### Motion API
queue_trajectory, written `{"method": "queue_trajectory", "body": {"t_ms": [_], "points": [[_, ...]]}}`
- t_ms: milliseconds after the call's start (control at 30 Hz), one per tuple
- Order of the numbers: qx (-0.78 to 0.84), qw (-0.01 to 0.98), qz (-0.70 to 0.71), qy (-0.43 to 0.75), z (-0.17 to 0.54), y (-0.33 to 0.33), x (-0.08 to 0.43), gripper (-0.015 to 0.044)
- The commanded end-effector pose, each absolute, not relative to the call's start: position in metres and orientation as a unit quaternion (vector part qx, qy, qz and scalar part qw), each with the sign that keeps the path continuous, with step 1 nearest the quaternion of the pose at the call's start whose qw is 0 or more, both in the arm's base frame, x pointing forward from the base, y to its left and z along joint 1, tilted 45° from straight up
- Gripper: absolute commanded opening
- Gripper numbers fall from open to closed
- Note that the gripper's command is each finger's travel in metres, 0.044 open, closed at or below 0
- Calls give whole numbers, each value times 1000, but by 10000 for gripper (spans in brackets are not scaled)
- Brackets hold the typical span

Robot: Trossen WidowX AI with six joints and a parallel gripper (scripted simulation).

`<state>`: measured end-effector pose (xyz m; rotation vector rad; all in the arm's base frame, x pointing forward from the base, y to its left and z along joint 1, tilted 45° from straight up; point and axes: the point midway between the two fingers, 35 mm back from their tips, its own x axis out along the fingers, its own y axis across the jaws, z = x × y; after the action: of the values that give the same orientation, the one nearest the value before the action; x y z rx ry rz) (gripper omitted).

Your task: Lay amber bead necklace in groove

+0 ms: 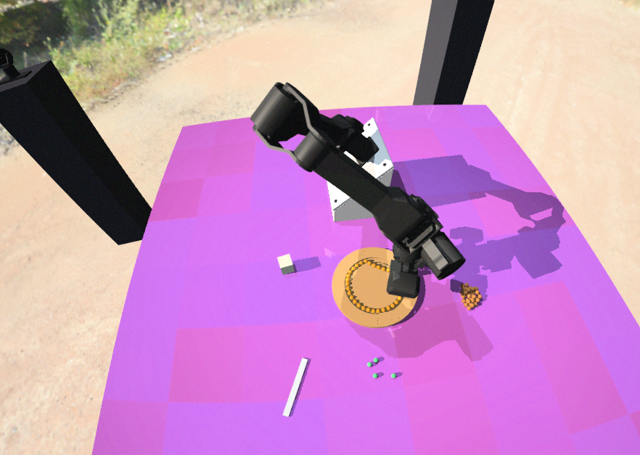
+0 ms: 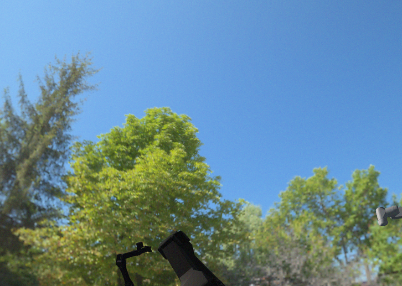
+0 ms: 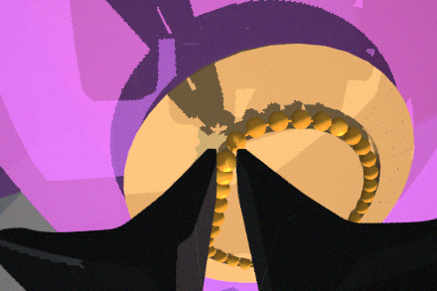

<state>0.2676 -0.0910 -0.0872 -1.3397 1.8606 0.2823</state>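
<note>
The round bead board (image 1: 339, 284) (image 3: 308, 72) lies on the table in front of the arm's base. The amber bead necklace (image 1: 375, 310) (image 3: 301, 119) lies on it as a loop. In the wrist view its far and right beads follow the curve of the groove, while the side between the fingers runs fairly straight across the board, inside the round outline. My gripper (image 3: 225, 157) is shut on a bead of this side, low over the board. In the top view the hand hides the fingertips and the loop's right part. The exterior view shows neither board nor necklace.
A heap of orange beads (image 1: 470, 297) lies right of the board. Several green beads (image 1: 375, 375) and a white bar (image 1: 295, 387) lie on the board's side away from the base. A cream cube (image 1: 285, 263) stands to the left. The white base plate (image 1: 351, 212) is behind the board.
</note>
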Motion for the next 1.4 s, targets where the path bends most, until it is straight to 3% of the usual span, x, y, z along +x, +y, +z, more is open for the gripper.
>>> {"method": "queue_trajectory", "body": {"t_ms": [0,367,933,1367], "points": [[-528,404,112,739,-90,-90,264,0],[-528,403,112,739,-96,-96,263,0],[-529,403,112,738,-92,-92,264,440],[-528,404,112,739,-89,-90,264,440]]}}
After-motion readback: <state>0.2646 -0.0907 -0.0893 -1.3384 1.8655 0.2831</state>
